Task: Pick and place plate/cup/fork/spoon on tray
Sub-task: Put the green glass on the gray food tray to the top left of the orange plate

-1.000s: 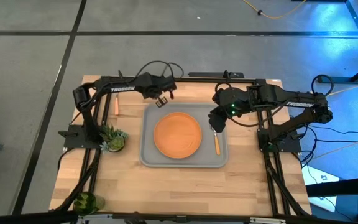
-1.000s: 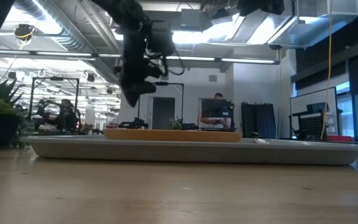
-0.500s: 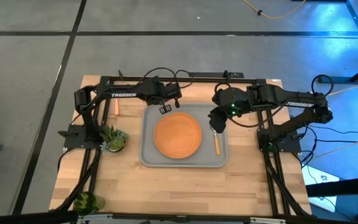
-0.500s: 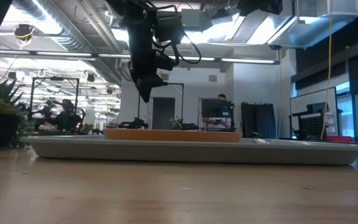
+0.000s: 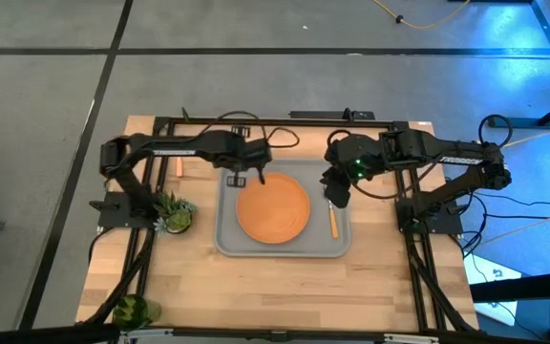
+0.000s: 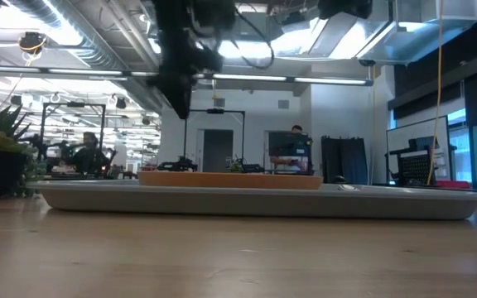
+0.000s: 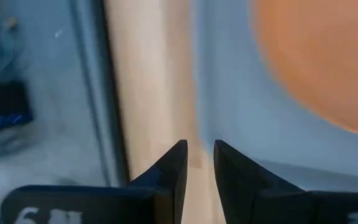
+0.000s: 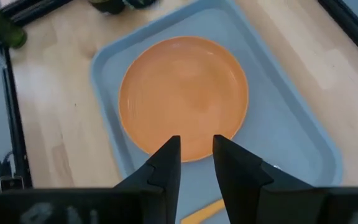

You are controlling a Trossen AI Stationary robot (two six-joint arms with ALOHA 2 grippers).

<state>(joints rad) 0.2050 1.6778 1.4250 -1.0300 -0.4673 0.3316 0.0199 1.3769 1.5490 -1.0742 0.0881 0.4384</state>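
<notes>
One tray [image 5: 227, 239]; one plate [image 5: 272, 208]; two orange-handled utensils [image 5: 332, 222]; two potted plants [image 5: 172, 212]; two arms [image 5: 175, 148]

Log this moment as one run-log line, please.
plate on tray | left gripper open, empty, over tray's far-left | right gripper open, empty

Matt orange plate [image 5: 272, 208] on smooth grey tray [image 5: 227, 229]; wood-grain table [image 5: 256, 287].

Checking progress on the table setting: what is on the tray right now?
The tray holds the orange plate and one orange-handled utensil beside it; its head is hidden under the right end effector, so fork or spoon is unclear.
</notes>
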